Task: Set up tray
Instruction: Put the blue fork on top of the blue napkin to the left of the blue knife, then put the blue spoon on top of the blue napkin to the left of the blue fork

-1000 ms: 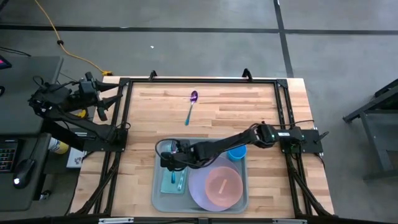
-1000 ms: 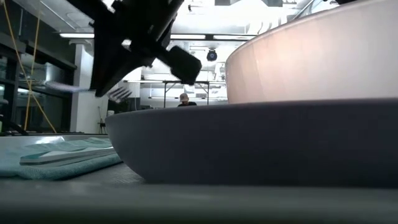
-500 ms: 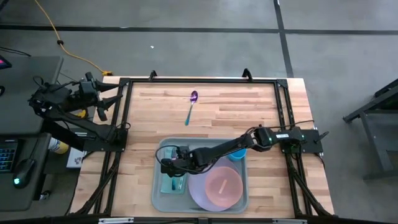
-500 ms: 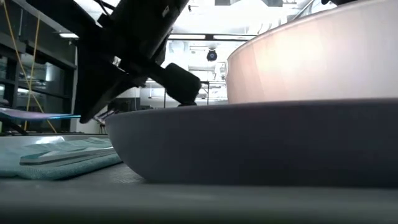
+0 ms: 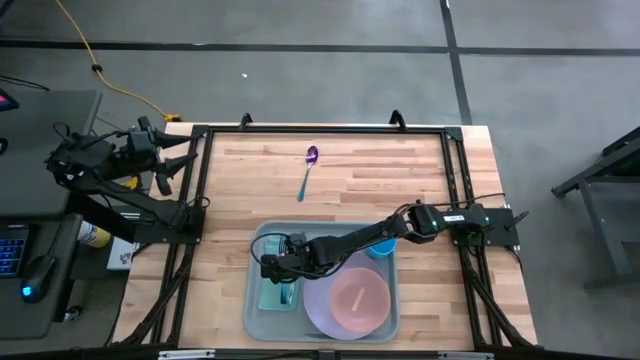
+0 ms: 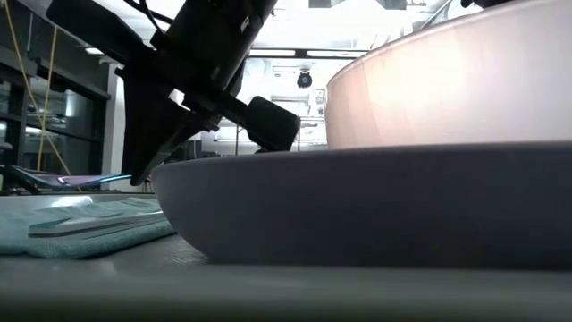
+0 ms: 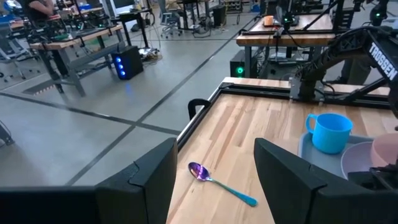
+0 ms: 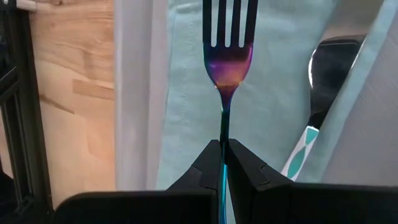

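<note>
The tray [image 5: 321,283] is sitting at the near edge of the wooden table [image 5: 420,180], and it's holding pretty much everything. A lavender plate [image 5: 318,305] with a pink bowl [image 5: 358,297] on top is filling the tray's right half, a blue mug [image 5: 381,246] is standing in its far right corner, and a teal napkin [image 5: 272,293] is lying along its left side with a knife [image 8: 314,127] resting on it.

The right gripper [image 5: 278,266] is reaching across the tray and hovering over the napkin, fingers pressed together and pinching an iridescent fork [image 8: 227,56] by its handle.

A purple spoon [image 5: 307,171] is lying outside the tray, well beyond its far rim. The left gripper [image 5: 160,165] is waiting off to the tray's far left, past the table edge, with fingers spread and gripping nothing.
</note>
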You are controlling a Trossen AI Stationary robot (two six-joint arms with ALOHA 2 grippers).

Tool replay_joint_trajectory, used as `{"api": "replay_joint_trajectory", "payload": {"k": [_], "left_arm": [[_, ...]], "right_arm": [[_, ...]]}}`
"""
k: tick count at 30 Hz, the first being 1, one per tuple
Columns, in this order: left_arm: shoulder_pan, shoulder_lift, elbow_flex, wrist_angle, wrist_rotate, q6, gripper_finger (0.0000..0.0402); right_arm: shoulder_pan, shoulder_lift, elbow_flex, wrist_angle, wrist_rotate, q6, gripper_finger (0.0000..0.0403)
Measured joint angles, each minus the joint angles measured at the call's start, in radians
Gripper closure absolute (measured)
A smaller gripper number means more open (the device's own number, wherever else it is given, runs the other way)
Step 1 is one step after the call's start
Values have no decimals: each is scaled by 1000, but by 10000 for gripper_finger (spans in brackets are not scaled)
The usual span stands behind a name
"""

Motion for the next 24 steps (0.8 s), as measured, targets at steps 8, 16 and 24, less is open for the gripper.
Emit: {"api": "replay_joint_trajectory", "payload": {"k": [8,16,24], "left_arm": [[0,0,0,0,17,0,160],[0,0,0,0,36,0,160],[0,0,0,0,48,0,160]], "right_arm": [[0,0,0,-1,-3,-4,398],[-1,0,0,-7,-5,-3,354],[-1,0,0,-11,13,-17,330]]}}
